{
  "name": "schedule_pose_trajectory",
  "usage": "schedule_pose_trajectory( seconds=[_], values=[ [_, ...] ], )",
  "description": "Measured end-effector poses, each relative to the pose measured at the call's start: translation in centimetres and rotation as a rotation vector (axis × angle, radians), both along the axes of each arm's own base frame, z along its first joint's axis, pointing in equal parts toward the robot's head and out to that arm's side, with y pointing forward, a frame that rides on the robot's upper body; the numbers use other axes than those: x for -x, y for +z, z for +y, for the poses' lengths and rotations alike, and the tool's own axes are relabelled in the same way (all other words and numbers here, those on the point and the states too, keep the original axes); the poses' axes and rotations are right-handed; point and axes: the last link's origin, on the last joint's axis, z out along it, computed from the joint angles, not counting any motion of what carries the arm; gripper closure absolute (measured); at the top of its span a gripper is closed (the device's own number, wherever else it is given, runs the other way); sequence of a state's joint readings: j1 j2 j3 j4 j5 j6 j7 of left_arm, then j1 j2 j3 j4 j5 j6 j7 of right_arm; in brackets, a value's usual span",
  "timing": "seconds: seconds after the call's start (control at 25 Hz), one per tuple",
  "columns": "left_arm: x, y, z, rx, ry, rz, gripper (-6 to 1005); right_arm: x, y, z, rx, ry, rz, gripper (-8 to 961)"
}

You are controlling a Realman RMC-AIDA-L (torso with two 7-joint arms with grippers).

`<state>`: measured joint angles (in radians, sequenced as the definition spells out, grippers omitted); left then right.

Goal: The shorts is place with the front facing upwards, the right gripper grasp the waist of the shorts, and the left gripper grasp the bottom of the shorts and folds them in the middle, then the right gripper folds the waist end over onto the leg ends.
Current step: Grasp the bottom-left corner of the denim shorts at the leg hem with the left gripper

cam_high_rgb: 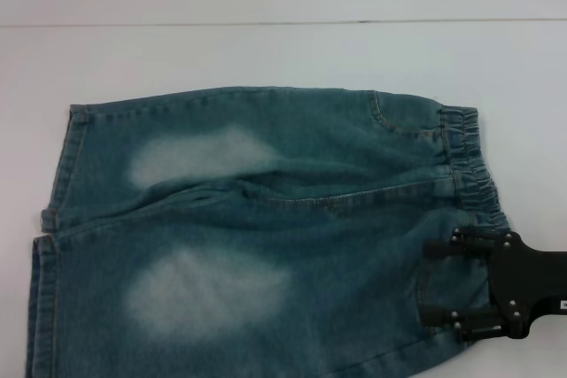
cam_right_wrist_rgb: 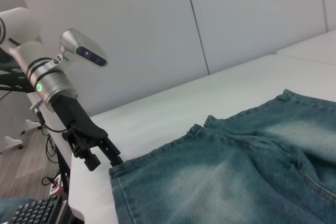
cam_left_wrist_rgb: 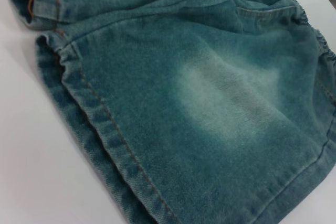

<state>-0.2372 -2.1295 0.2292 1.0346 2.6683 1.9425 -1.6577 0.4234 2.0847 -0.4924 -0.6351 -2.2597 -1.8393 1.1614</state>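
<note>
Shorts (cam_high_rgb: 266, 236) lie spread flat, front up, on the white worktop (cam_high_rgb: 266, 50), with the waist (cam_high_rgb: 474, 161) toward the robot's right and the leg ends (cam_high_rgb: 53, 219) toward its left. In the head view the right pincer (cam_high_rgb: 443, 282) sits over the near corner of the waist end, its two black fingers spread apart with denim between them, not yet closed on anything. To do this grasp well, it should probably catch the gathered band itself, not just the pocket cloth beside it, and bite deep enough that the heavy denim does not slip on lifting. In the right wrist view the left pincer (cam_right_wrist_rgb: 113, 162) touches the near hem corner at the worktop's edge; I cannot tell how its fingers stand. Both grips should close before either arm lifts.
</note>
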Motion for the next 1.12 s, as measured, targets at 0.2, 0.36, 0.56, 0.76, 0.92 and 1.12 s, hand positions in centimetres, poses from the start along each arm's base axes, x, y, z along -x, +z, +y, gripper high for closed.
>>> schedule_pose_trajectory(
  seconds=[0.2, 0.36, 0.56, 0.76, 0.92, 1.12],
  values=[
    [-0.03, 0.41, 0.01, -0.011, -0.001, 0.013, 125, 0.00, 0.00, 0.00, 0.001, -0.001, 0.000, 52],
    [-0.01, 0.23, 0.04, -0.002, 0.009, 0.017, 124, 0.01, -0.02, -0.01, 0.002, 0.000, 0.000, 52],
    [-0.04, 0.24, 0.08, -0.002, 0.007, 0.019, 124, 0.02, -0.03, -0.01, 0.004, 0.002, -0.002, 53],
    [-0.23, 0.29, 0.02, 0.005, 0.002, 0.013, 125, 0.02, -0.03, -0.01, 0.004, 0.002, -0.003, 54],
    [0.00, 0.90, -0.08, -0.022, 0.012, 0.040, 124, 0.03, -0.03, -0.01, 0.005, 0.003, -0.003, 55],
    [0.12, 1.03, -0.13, -0.031, 0.034, 0.059, 125, 0.05, -0.02, -0.02, 0.006, 0.005, -0.004, 56]
  ],
)
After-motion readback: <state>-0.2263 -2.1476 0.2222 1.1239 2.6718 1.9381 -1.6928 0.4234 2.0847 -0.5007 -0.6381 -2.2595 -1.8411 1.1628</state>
